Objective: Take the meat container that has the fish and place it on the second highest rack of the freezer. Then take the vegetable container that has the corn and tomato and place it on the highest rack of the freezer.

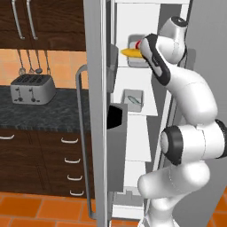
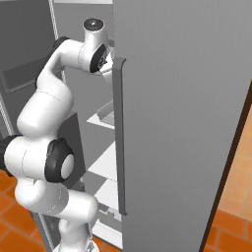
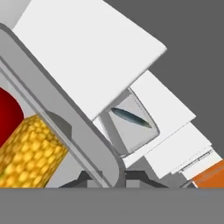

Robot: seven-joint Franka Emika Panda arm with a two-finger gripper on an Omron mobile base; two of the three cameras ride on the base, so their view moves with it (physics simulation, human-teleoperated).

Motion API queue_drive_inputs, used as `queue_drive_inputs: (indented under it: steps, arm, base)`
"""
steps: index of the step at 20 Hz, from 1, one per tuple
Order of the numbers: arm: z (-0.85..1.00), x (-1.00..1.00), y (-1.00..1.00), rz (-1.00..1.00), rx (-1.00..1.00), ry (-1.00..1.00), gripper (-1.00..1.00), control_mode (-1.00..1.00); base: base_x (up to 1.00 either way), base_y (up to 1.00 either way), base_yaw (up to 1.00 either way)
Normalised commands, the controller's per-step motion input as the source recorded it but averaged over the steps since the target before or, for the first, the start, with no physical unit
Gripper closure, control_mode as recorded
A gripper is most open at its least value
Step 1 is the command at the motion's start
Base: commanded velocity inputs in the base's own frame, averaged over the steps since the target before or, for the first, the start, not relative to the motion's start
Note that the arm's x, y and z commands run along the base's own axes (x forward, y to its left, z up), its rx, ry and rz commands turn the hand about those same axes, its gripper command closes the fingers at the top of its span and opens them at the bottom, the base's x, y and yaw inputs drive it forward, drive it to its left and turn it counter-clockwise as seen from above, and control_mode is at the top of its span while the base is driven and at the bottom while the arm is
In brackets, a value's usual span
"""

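Tool [image 3: 104, 183] clamped on vegetable container [image 3: 61, 127] rim, seemingly over top freezer [image 1: 133, 146] rack; meat container [image 1: 133, 101] below.

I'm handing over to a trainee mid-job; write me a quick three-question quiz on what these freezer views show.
1. True or false: the deep square grey metal tub with the silvery fish sits on a white freezer shelf.
2. Which lies higher: that tub or the shallow grey metal tub with yellow corn cob and red tomato?
3. Are the gripper's jaws open or shut, and on what?

Key: 1 true. 2 the shallow tub. 3 shut, on the shallow tub's rim.
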Motion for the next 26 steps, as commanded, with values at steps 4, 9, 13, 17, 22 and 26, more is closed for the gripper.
queue_drive_inputs:
  steps: [4, 9, 13, 17, 22, 26]
  arm:
    - [-0.14, 0.79, 0.0, 0.0, -0.1, 0.04, 1.0, -1.0]
    - [-0.27, 0.56, 0.0, -0.01, -0.02, 0.1, 1.0, -1.0]
    - [0.06, 0.64, -0.09, 0.0, 0.0, 0.0, 1.0, -1.0]
    - [0.13, 0.42, -0.18, -0.02, 0.0, 0.0, 1.0, -1.0]
    - [0.03, 0.29, -0.2, -0.1, 0.0, 0.01, 1.0, -1.0]
    - [-0.53, 0.08, 0.0, -0.15, 0.0, 0.1, 1.0, -1.0]
  base:
    - [0.0, 0.0, 0.0]
    - [0.0, 0.0, 0.0]
    - [0.0, 0.0, 0.0]
    - [0.0, 0.0, 0.0]
    - [0.0, 0.0, 0.0]
    - [0.0, 0.0, 0.0]
